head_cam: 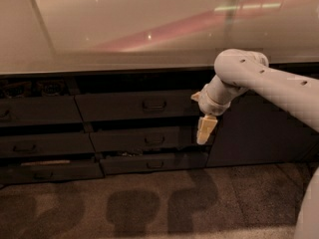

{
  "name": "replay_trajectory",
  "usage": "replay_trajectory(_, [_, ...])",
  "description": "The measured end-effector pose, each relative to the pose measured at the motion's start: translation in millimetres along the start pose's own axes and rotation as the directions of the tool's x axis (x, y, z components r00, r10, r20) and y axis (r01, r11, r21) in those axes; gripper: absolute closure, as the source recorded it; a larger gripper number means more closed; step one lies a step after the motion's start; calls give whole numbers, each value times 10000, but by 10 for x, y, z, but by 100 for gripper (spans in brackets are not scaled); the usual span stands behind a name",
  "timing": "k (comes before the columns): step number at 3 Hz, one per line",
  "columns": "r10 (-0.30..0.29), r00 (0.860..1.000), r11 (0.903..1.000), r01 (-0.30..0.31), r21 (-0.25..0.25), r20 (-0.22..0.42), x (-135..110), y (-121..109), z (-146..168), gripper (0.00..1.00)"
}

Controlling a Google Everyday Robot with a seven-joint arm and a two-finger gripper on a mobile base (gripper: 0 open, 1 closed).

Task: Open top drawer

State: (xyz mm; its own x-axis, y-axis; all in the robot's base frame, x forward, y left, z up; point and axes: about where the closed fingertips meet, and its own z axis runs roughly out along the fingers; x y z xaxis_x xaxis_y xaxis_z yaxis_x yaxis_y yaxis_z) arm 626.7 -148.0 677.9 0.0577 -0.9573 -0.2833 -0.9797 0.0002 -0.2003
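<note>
Found end effector [206,129] right of centre, pointing down; could not tell how far open, nothing visibly held. Found top drawer [130,107] mid-frame, its horizontal handle [154,104] leftward, slightly higher.

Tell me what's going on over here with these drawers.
A robot arm is working at a bank of dark drawers under a counter. Its claw hangs pointing down by the right end of the top drawer, off to the right of the handle. The claw is not on the handle yet.
</note>
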Motion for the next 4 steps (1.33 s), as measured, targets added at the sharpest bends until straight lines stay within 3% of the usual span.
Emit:
replay_trajectory(1, [-388, 9992, 9980, 391, 506, -71, -32, 56, -12, 0])
replay_trajectory(2, [-1195, 9928, 9819, 1193, 1471, -77, -71, 170, -54, 0])
replay_trajectory(3, [-1887, 9820, 9601, 1848, 2100, -15, -100, 255, -59, 0])
replay_trajectory(4, [-1886, 9821, 9601, 1847, 2100, -16, -100, 254, -59, 0])
